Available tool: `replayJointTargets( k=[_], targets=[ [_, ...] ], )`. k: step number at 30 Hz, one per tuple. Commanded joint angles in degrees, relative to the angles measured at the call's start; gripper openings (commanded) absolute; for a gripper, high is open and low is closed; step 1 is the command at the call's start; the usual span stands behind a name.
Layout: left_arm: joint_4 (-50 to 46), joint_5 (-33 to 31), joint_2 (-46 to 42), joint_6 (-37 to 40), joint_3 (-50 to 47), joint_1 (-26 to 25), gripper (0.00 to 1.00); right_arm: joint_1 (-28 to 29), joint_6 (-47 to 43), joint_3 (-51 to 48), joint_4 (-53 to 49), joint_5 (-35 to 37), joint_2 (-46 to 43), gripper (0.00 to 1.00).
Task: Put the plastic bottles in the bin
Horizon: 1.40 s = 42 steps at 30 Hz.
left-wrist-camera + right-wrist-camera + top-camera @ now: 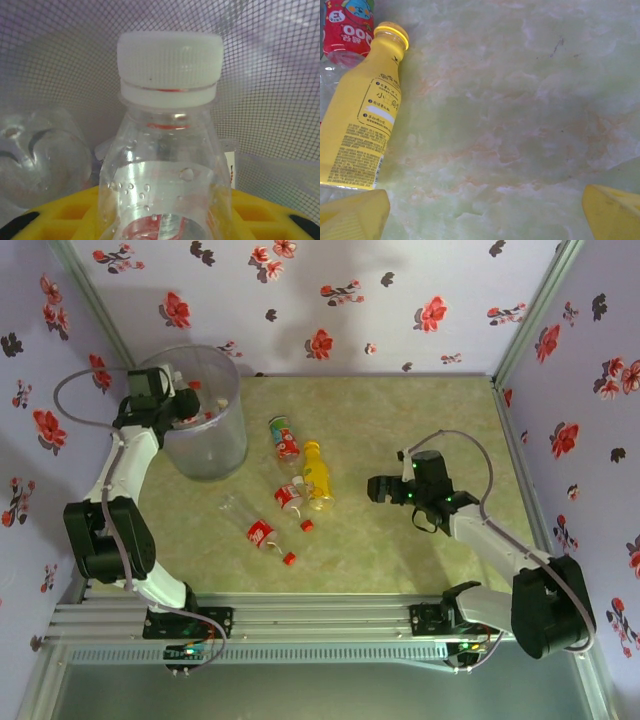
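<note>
At the near edge, both arms are bolted to a rail. Just beyond it, on the green marbled worktop, a clear bottle with a red label and red cap is laid on its side. A little farther, a small red-labelled bottle is found just beside a yellow bottle. Beyond these a bottle with a red and green label is laid. All four lie outside the bin.

To their right and well apart from them, the right jaws are held open above bare worktop. In the right wrist view the yellow fingers are seen spread to opposite lower corners with nothing between them. The yellow bottle is seen at the left, its cap end just beside a red label.

Farthest, at the far left, the translucent grey bin is stood upright on the worktop. The left arm is extended over its rim. The left jaws are closed on a clear, white-capped bottle, which is gripped below its cap. The bin's mesh-patterned wall is seen behind it, and another clear bottle is seen lying to its left inside the bin.
</note>
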Motion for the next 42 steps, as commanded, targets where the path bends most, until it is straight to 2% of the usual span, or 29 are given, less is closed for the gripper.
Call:
replayJointTargets(
  k=[1,2,4,8,12,21,27,34,39,42],
  targets=[
    [-1.42,-0.24,1.77,0.74,-1.93,-0.66,0.43,0.62,0.2,0.99,-1.02,0.83,0.57,0.99],
    [-1.55,-0.08,1.77,0.72,-1.78,-0.66,0.59,0.73,0.21,1.08,-1.09,0.8,0.57,0.99],
    [-1.9,0.03,1.62,0.74,-1.18,-0.66,0.77,0.92,0.2,1.27,-1.34,1.02,0.69,0.99],
    [-3.12,0.56,1.09,0.83,0.85,-0.79,0.88,1.57,1.11,2.45,-2.66,1.84,1.42,0.99],
    [-4.51,0.67,0.09,1.01,2.71,-1.38,0.91,2.64,2.52,3.74,-3.64,3.03,2.84,0.99],
    [-7.05,0.74,-3.29,1.18,5.76,-2.41,0.91,5.37,2.6,6.16,-5.2,5.05,4.84,0.99],
    [-8.66,0.5,-5.8,0.5,7.46,-2.41,0.92,12.6,4.56,13.0,-7.78,8.57,9.89,0.96],
    [-10.59,0.47,-10.33,-2.21,8.81,-2.48,0.94,21.79,10.47,22.25,-7.25,11.1,19.71,0.88],
    [-11.11,0.6,-15.5,-4.18,7.8,-3.92,0.94,24.24,12.25,26.35,-8.24,13.03,26.08,0.83],
    [-10.55,2.98,-18.34,-6.37,5.44,-5.67,0.94,24.76,13.16,28.13,-8.26,12.72,29.23,0.8]
  ],
)
